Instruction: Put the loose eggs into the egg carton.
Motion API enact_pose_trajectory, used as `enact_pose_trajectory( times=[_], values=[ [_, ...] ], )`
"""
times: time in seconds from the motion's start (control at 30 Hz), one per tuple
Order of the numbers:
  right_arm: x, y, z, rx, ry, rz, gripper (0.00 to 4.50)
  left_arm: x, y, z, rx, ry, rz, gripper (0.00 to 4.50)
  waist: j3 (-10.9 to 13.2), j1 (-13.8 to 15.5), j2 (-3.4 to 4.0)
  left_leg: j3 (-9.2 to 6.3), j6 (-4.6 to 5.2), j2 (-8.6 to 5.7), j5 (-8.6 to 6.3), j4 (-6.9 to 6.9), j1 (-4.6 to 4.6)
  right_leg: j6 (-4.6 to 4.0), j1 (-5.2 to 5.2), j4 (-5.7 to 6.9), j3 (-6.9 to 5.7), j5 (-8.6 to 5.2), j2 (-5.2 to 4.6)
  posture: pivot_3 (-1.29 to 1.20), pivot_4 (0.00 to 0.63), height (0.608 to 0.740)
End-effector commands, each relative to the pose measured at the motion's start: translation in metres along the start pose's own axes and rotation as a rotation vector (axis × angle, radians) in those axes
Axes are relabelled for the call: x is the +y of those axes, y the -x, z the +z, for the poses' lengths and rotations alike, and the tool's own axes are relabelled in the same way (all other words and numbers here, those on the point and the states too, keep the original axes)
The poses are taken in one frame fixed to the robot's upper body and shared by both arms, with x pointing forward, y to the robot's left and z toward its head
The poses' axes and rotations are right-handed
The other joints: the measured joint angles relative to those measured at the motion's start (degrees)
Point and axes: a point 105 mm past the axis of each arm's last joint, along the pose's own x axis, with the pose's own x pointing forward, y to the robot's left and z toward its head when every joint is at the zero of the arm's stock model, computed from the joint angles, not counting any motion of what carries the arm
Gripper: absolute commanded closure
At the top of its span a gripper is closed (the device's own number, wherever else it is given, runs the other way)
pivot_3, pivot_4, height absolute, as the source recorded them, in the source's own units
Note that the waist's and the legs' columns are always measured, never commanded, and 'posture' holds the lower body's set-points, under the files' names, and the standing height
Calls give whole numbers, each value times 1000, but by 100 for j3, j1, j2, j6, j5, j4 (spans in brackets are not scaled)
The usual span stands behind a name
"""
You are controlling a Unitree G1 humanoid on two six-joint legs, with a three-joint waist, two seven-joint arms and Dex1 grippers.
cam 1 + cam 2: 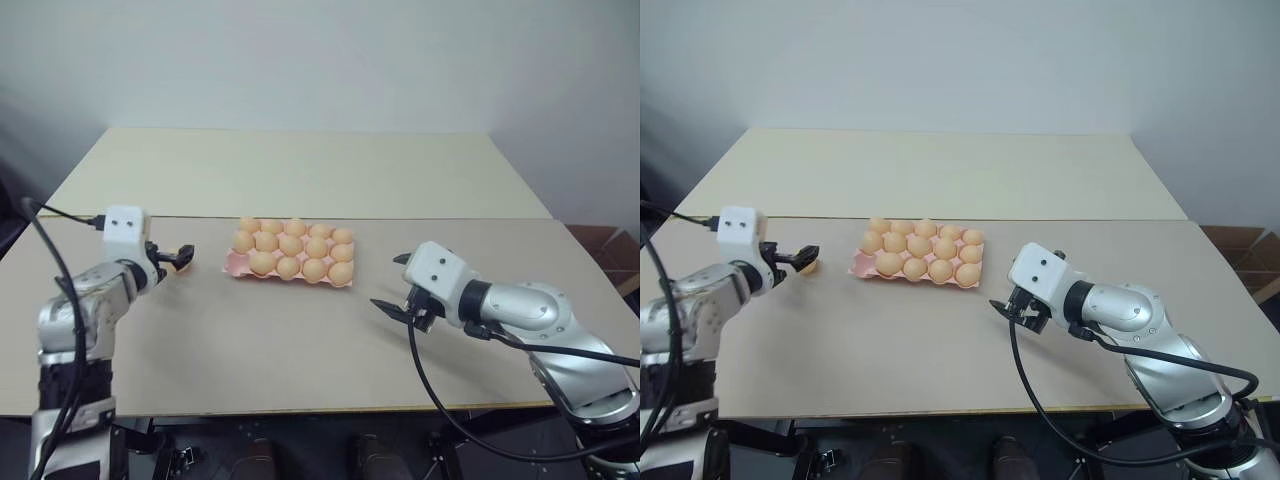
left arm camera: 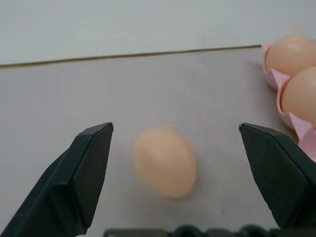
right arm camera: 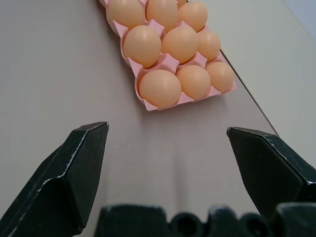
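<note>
- The left gripper [image 2: 173,143] has its black fingers spread wide to either side of one loose egg [image 2: 164,161], which lies on the table [image 1: 300,340] between them, untouched; my reading is that the fingers are being lined up to close on it.
- That egg sits just beside the left end of the pink egg carton [image 1: 240,266], apart from it, so the carry should be short.
- The carton is near the middle of the table and looks almost full (the corner cup nearest the loose egg seems empty, though I cannot be sure).
- The right gripper [image 1: 395,283] hangs empty and spread over bare table on the carton's other side, aimed towards it, probably just keeping clear.
- The left wrist view shows the gap between egg and fingers; the head views show the egg as an orange speck behind the fingertips.
- The right wrist view shows the eggs seated in their cups [image 3: 159,88].
</note>
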Motion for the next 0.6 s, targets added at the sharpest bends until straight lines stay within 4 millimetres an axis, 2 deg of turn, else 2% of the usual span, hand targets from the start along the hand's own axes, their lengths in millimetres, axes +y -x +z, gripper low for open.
enact_pose_trajectory(
  times=[0.03, 0.2, 0.4, 0.53, 0.6],
  values=[
    [-6, 10, 7, -14, 23, -54, 0, -1, -15, 2, -17, -24, 6, 67, 0, 1, -1, 0, 0, 0, 0, 0, 1, 0, 1, 1, 0, 0, 0, 0, 150, 740],
    [-5, 14, 5, 0, 14, -70, 0, -3, -27, -5, 10, 20, 16, 67, -1, -14, -1, 0, 0, 1, 0, 0, 0, 2, 0, 0, 1, 1, 1, 0, 150, 740],
    [-2, 16, 3, 11, 6, -78, 0, 1, -27, -15, 66, -1, 39, 67, -1, -10, -1, 0, 0, 1, 0, 0, 0, 4, 0, 1, 0, 2, 0, 0, 150, 740],
    [-2, 15, 3, 10, 5, -77, 0, 2, -25, -18, 92, 27, 31, 943, -1, -13, -1, 0, 0, 0, 0, 0, 0, 4, 0, 1, 0, 2, 0, 0, 150, 740],
    [-2, 14, 3, 8, 3, -76, 0, 1, -24, -18, 98, 36, 16, 1652, -1, -12, -2, 0, 0, 1, 0, 0, 0, 4, 0, 1, 0, 2, 0, 0, 150, 740]
  ],
)
